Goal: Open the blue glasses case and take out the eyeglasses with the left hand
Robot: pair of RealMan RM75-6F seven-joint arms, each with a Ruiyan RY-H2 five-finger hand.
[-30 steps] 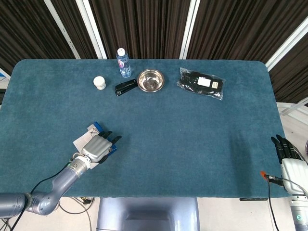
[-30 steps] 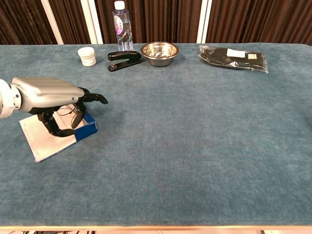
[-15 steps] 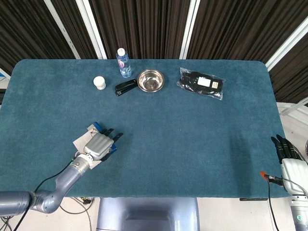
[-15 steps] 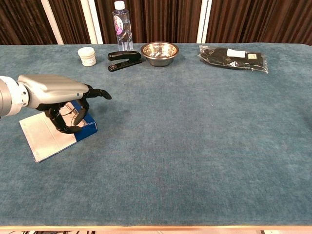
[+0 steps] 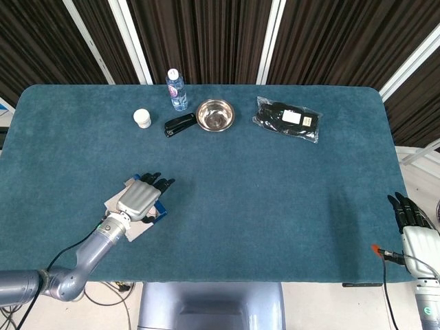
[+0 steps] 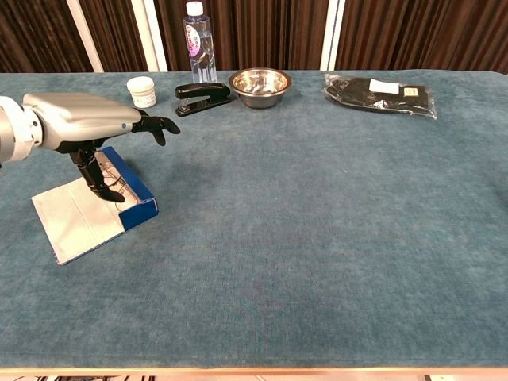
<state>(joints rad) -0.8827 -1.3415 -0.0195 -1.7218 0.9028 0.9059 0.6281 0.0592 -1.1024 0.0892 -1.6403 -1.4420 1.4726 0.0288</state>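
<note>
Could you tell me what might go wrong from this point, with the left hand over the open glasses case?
1. The left hand hangs above the open blue glasses case with the thin eyeglasses under its fingers; the grasp looks slight, so they might slip or be missed.
2. The case lies loose near the table edge, so a downward push could shove or tip it.

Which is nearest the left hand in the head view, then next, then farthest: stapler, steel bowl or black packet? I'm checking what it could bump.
Measured from the left hand:
1. Stapler, back of the table, left of the bowl.
2. Steel bowl, back centre, just beyond the stapler.
3. Black packet, back right, plainly farthest.
</note>
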